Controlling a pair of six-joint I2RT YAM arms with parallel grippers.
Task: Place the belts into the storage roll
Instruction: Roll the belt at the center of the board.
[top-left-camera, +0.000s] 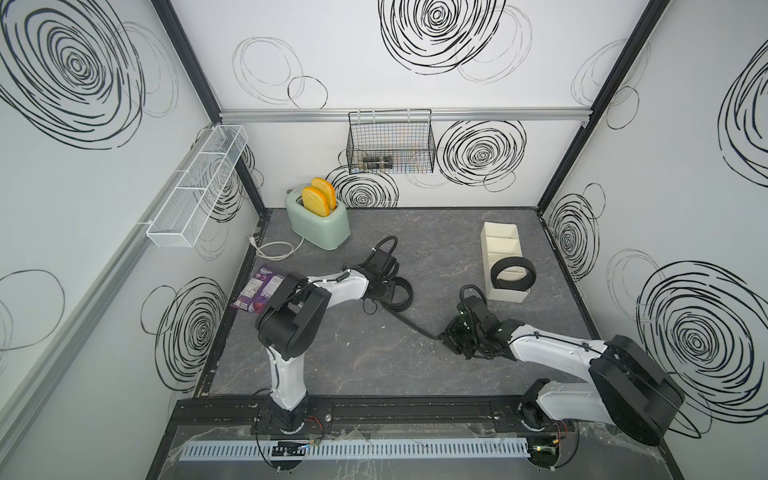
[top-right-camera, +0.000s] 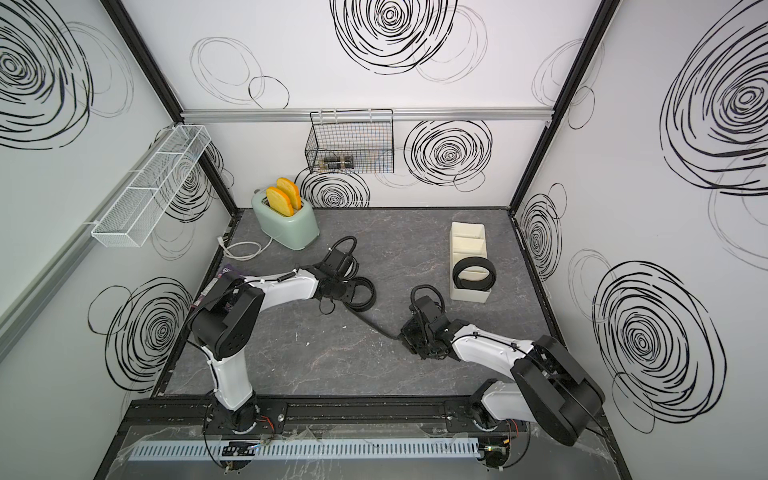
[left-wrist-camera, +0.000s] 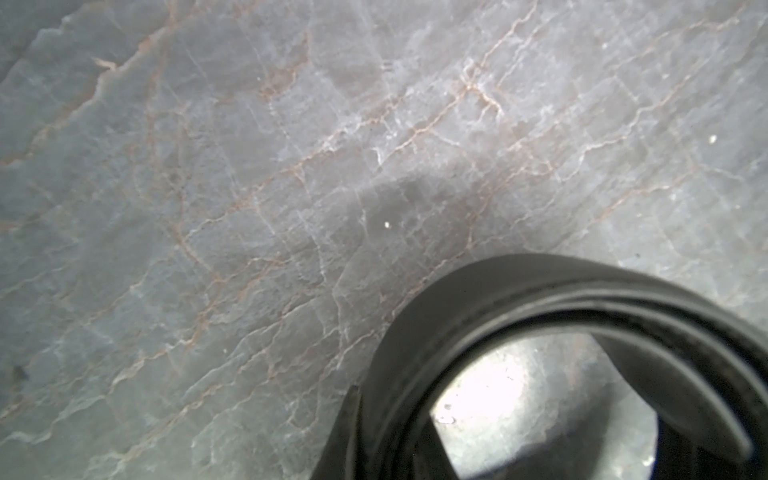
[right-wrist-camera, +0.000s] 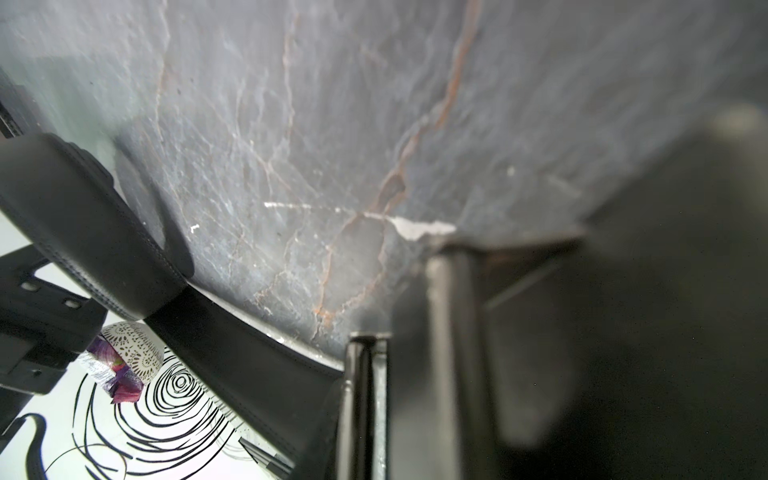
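The cream storage roll (top-left-camera: 509, 296) (top-right-camera: 471, 296) stands at the right rear of the table. One black belt (top-left-camera: 512, 272) (top-right-camera: 473, 272) sits coiled in its near compartment. The other belt (top-left-camera: 401, 293) (top-right-camera: 368, 296) lies loosely coiled mid-table, its tail running across the table to my right gripper (top-left-camera: 446, 337) (right-wrist-camera: 370, 374), which is shut on the strap end. My left gripper (top-left-camera: 384, 291) (left-wrist-camera: 386, 424) sits over the coil. In the left wrist view, one dark finger is outside the coil wall (left-wrist-camera: 582, 316) and one inside, shut on it.
A mint toaster (top-left-camera: 318, 220) with two toast slices stands at the back left, with a white cord (top-left-camera: 274, 249) beside it. A purple snack packet (top-left-camera: 259, 291) lies by the left wall. A black wire basket (top-left-camera: 390, 143) and a white mesh shelf (top-left-camera: 195, 187) hang on the walls.
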